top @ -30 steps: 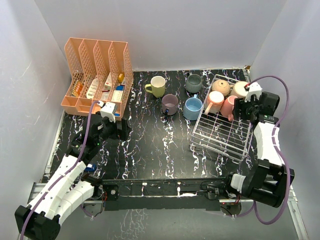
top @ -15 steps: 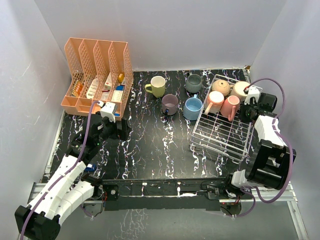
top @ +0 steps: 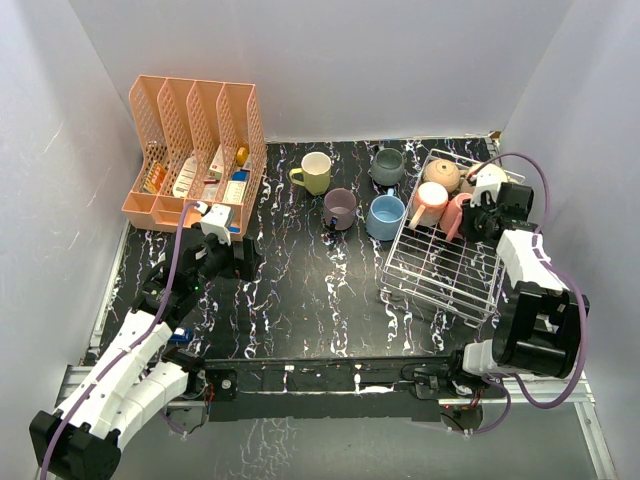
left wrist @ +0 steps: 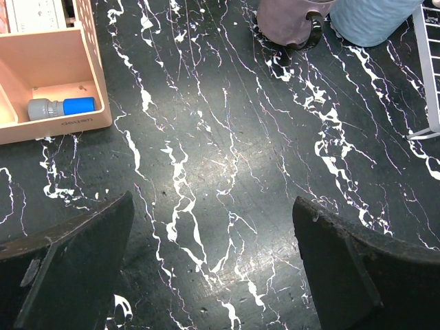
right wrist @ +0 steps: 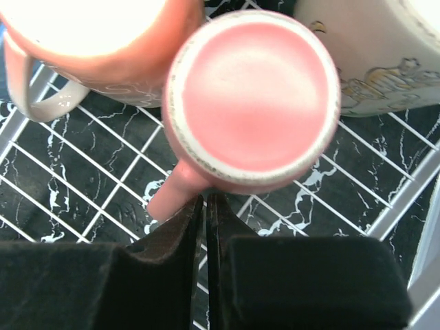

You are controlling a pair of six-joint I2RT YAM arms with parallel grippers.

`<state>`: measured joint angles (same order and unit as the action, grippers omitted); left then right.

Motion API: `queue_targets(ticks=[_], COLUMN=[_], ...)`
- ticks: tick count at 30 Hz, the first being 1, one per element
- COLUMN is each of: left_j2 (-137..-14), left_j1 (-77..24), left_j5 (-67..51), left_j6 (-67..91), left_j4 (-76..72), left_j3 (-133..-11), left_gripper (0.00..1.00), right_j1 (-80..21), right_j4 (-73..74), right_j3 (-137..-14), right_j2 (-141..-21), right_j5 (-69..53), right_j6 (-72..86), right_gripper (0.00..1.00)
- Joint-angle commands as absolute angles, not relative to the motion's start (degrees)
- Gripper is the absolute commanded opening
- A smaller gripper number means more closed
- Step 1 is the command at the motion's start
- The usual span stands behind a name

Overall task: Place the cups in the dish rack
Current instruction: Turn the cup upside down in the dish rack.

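Four cups stand on the table: yellow-green (top: 314, 172), grey (top: 387, 166), mauve (top: 340, 208) and light blue (top: 386, 216). The dish rack (top: 440, 272) holds four more: tan (top: 441, 173), white (top: 487, 176), pale pink (top: 430, 203) and pink (top: 457, 214). The pink cup (right wrist: 253, 100) sits upside down on the rack wires (right wrist: 89, 199). My right gripper (right wrist: 205, 206) is shut and empty, its tips just short of that cup's base and handle. My left gripper (left wrist: 212, 206) hangs open over bare tabletop, beside the peach organizer.
A peach slotted organizer (top: 195, 150) with small items stands at the back left; its corner (left wrist: 55, 69) holds a blue-capped bottle (left wrist: 62, 106). The rack's corner (left wrist: 430, 82) lies right of the left gripper. White walls enclose the table on three sides.
My right gripper's jaws have closed with nothing in them, and the right arm has moved down and left, closer to the pink cup. The left arm has not moved.
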<state>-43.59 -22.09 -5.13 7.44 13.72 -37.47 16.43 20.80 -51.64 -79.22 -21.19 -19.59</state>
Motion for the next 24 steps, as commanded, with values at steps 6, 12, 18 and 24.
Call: queue_targets(ticks=[6, 12, 18, 24], left_j2=[-43.4, -43.3, -43.5, -43.8], left_j1=[-22.0, -22.0, -22.0, -22.0], left_j5=[-4.8, -4.7, -4.7, -4.7], left_j6=[6.7, 6.7, 6.7, 6.7], left_j4=[13.4, 13.4, 13.4, 13.3], left_j3=[-37.3, -37.3, -37.3, -37.3], left_gripper=[0.97, 0.97, 0.97, 0.97], right_j1=[10.0, 7.3, 5.4, 3.8], right_j4=[17.6, 17.0, 16.7, 15.7], right_j3=[-55.0, -56.8, -58.7, -59.5], right_j2=[-79.1, -81.0, -83.2, -84.7], right_j5=[-18.2, -16.5, -16.3, -15.3], right_j6=[-17.1, -15.8, -14.8, -14.1], right_gripper=[0.1, 0.11, 0.11, 0.12])
